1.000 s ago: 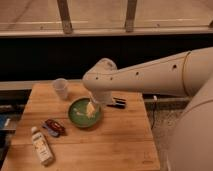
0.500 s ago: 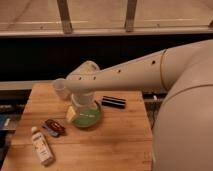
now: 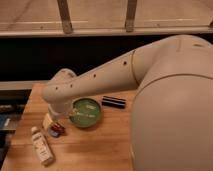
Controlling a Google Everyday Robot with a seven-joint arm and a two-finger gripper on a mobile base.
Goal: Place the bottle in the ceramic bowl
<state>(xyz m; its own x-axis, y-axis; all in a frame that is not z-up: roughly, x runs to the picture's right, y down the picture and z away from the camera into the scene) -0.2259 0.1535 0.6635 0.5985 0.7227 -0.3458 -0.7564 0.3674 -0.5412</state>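
Camera view: biggest thing is the white robot arm [image 3: 150, 65]. It fills the right side and reaches left across the wooden table [image 3: 100, 145].

Next is the ceramic bowl [image 3: 85, 112], green w/ a darker rim, sitting upright about mid-table, just right of the arm's wrist end. Inside I only see green glaze w/ a few pale streaks, prob glare, can't say more than that.

A black bar-shaped thing [image 3: 114, 102] lies flat just right of the bowl, near it but not touching afaict.

The bottle [image 3: 41, 146] is on its side at the front-left of the table, cap pointing away from the camera. It's outside the bowl, apart from it, w/ nothing gripping it.

The gripper [image 3: 49, 121] hangs down from the wrist, well above the table just left of the bowl. It's released, not clenched.

Smallest is a red toy car [image 3: 56, 130], right under or beside the gripper, between the bottle and the bowl.
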